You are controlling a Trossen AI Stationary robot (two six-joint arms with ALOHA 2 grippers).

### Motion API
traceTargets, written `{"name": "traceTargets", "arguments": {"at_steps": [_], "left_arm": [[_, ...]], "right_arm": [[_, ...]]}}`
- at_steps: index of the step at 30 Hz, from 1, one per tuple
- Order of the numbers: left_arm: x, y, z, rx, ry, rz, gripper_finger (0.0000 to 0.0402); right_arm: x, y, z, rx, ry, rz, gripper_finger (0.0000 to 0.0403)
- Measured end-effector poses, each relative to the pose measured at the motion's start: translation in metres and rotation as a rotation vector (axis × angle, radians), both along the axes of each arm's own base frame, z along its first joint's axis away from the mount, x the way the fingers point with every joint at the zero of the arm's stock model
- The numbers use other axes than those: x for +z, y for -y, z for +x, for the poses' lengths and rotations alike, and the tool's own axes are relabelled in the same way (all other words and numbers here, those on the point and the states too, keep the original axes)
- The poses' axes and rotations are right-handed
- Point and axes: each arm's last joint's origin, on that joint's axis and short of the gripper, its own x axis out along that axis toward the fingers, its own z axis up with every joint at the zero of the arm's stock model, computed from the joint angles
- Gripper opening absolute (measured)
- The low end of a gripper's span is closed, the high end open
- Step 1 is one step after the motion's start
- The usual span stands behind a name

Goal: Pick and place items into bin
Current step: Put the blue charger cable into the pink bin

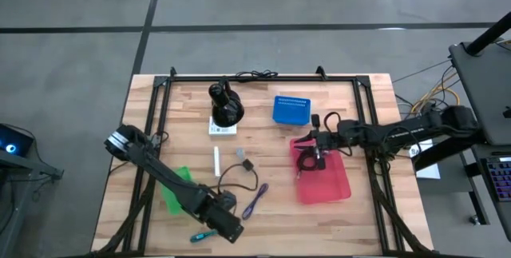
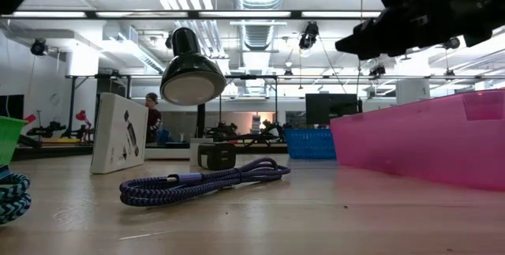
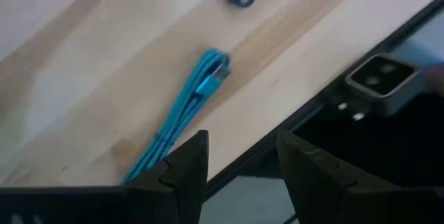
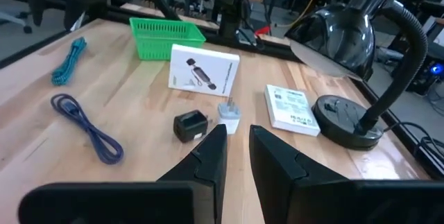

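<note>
From above, the left claw (image 1: 227, 228) hangs low at the near edge of the wooden table (image 1: 359, 218), just beside the teal braided cable (image 1: 202, 235), likely lining up a pick. The right claw (image 1: 317, 148) sits over the pink plastic bin (image 1: 331, 186), well placed for a drop.

At table height, the purple braided cable (image 2: 201, 182) lies flat mid-table, the bin's wall on its right.

The left wrist view shows its fingers (image 3: 186, 172) apart, empty.

The right wrist view shows fingers (image 4: 208, 158) slightly apart, holding nothing, facing a black charger block (image 4: 189, 125) and white card box (image 4: 203, 71).
</note>
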Motion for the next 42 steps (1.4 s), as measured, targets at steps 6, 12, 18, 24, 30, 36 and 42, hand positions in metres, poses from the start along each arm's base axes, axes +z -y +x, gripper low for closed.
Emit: {"name": "traceTargets", "arguments": {"at_steps": [6, 12, 18, 24, 30, 36, 42], "left_arm": [[0.006, 0.008, 0.009, -0.055, -0.065, 0.064, 0.0157], [0.002, 0.025, 0.02, -0.157, -0.023, 0.099, 0.0157], [-0.01, 0.035, 0.019, -0.202, -0.073, 0.077, 0.0157], [-0.014, 0.036, 0.014, -0.224, -0.106, 0.096, 0.0157], [-0.018, 0.039, 0.003, -0.273, -0.148, 0.135, 0.0157], [-0.02, 0.04, 0.003, -0.259, -0.127, 0.174, 0.0157], [-0.029, 0.04, -0.003, -0.327, -0.142, 0.192, 0.0157]], "right_arm": [[-0.005, 0.0, 0.007, -0.001, -0.036, -0.001, 0.0052], [-0.008, 0.0, 0.01, 0.0, -0.057, -0.006, 0.0052], [-0.007, 0.0, 0.01, 0.0, -0.056, -0.01, 0.0052], [-0.008, 0.0, 0.01, 0.002, -0.059, -0.019, 0.0052], [-0.008, 0.0, 0.01, 0.006, -0.059, -0.031, 0.0052], [-0.008, 0.0, 0.01, 0.015, -0.058, -0.067, 0.0052], [-0.008, 0.0, 0.01, 0.016, -0.058, -0.07, 0.0052]]}}
